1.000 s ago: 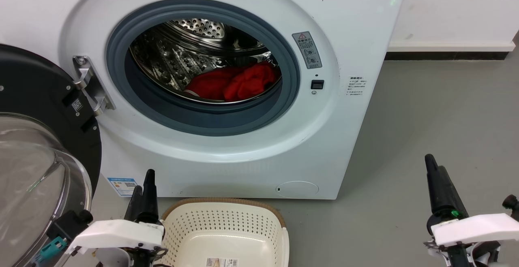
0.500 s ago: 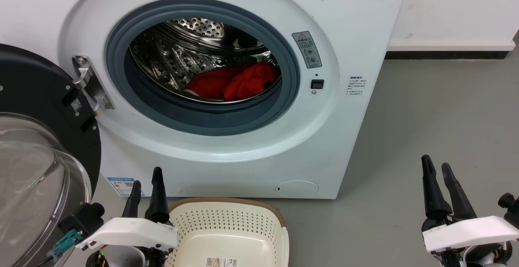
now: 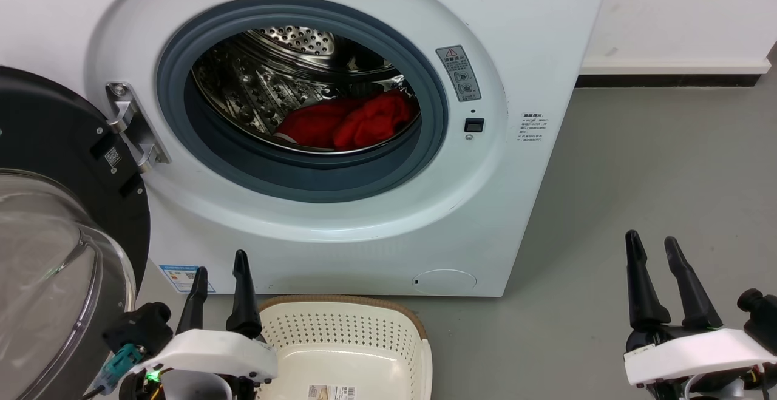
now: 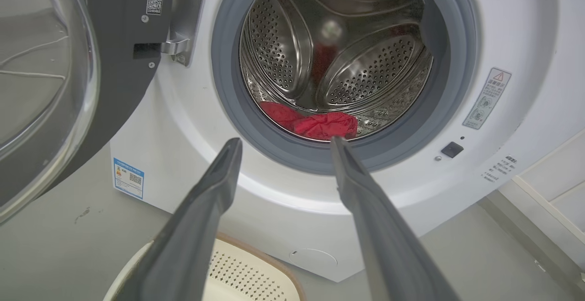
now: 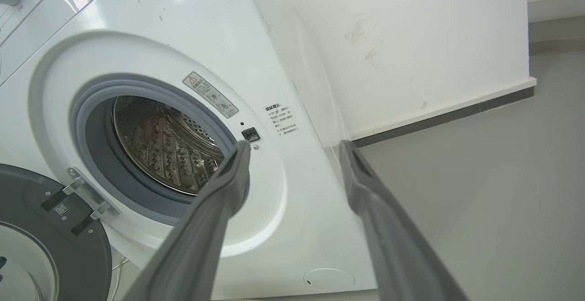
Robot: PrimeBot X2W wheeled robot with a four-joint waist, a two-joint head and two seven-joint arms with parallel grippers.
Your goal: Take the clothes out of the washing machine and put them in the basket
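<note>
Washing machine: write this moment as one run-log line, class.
door open | clothes in drum | basket before washing machine | left gripper open, free | right gripper open, free

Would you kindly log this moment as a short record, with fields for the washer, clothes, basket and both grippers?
washer: door swung open to its left
clothes: red, lying low in the drum, untouched
basket: on the floor in front of the washer; no clothes in the part that shows
left gripper: open, holding nothing, just left of the basket
right gripper: open, holding nothing, over the floor right of the washer
</note>
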